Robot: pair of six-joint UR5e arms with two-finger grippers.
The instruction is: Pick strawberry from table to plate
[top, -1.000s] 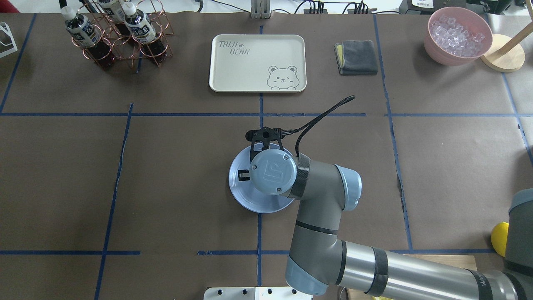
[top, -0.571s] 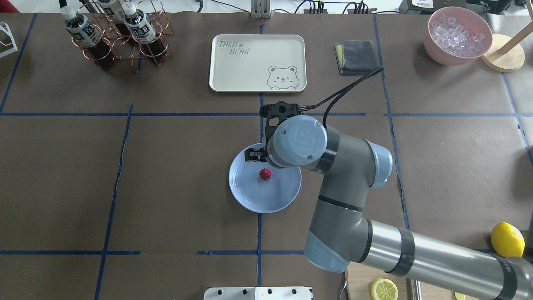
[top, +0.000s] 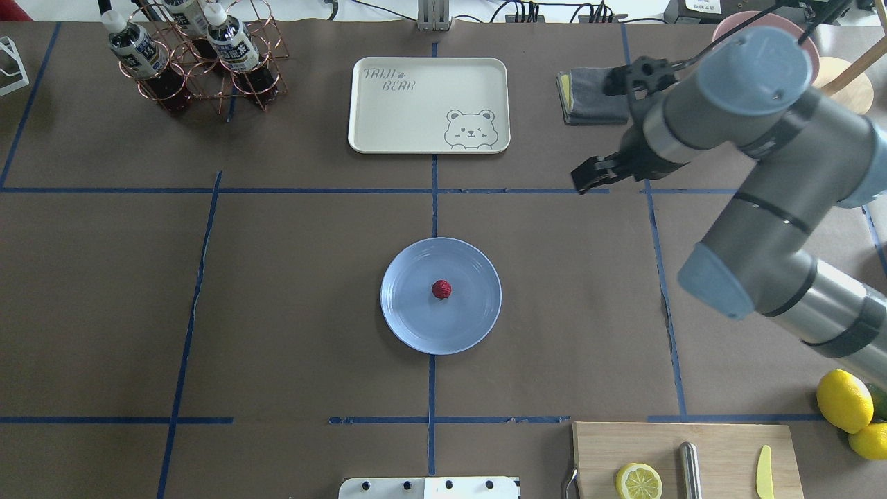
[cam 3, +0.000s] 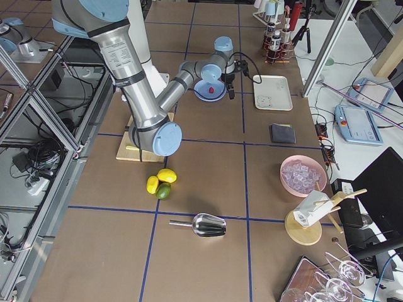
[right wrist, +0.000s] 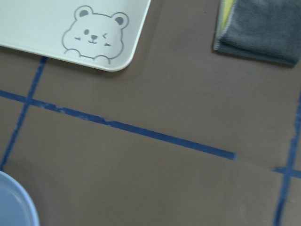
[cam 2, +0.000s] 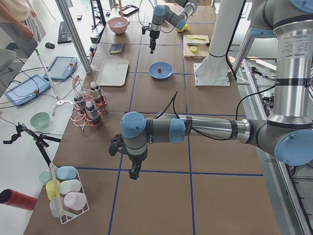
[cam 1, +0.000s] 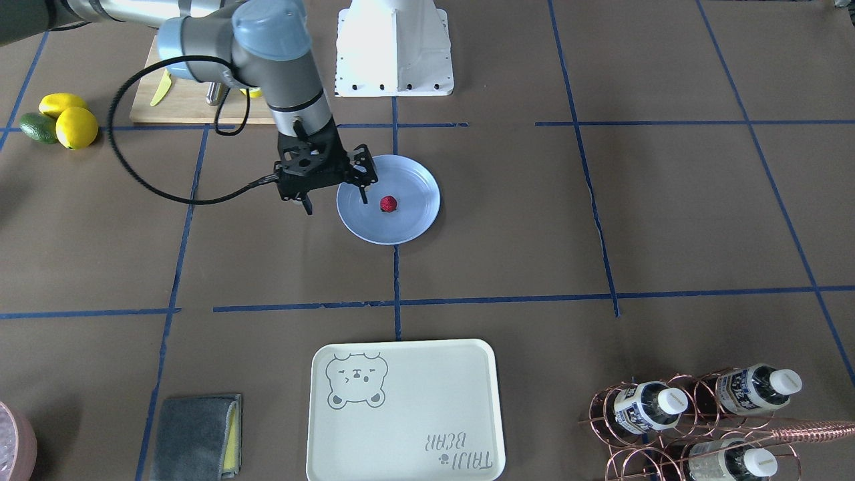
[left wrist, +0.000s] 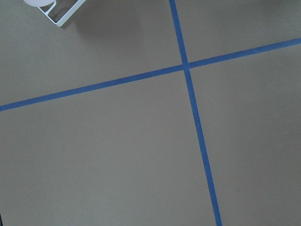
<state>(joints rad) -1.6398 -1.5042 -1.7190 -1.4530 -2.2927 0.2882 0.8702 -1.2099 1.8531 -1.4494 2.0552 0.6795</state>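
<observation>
The small dark-red strawberry (top: 441, 289) lies near the middle of the pale blue plate (top: 409, 326), which rests on the brown table (top: 291, 291). It also shows in the front view as the strawberry (cam 1: 388, 203) on the plate (cam 1: 364, 230). My right gripper (cam 1: 336, 202) hangs open and empty, raised high above the table and off to the plate's far right; overhead it is the right gripper (top: 597, 174). The left gripper (cam 2: 133, 171) shows only in the left side view, over bare table far from the plate, and it is empty, though I cannot tell whether it is open.
A cream bear-print tray (top: 428, 104) and a grey cloth (top: 594, 93) lie beyond the plate. A copper bottle rack (top: 201, 62) stands at the far left. A cutting board (top: 682, 461) with a lemon half and whole lemons (top: 842, 400) sit at the near right.
The right gripper let go of the strawberry on the plate, then rose and swung away to the far right. The strawberry stays on the plate.
</observation>
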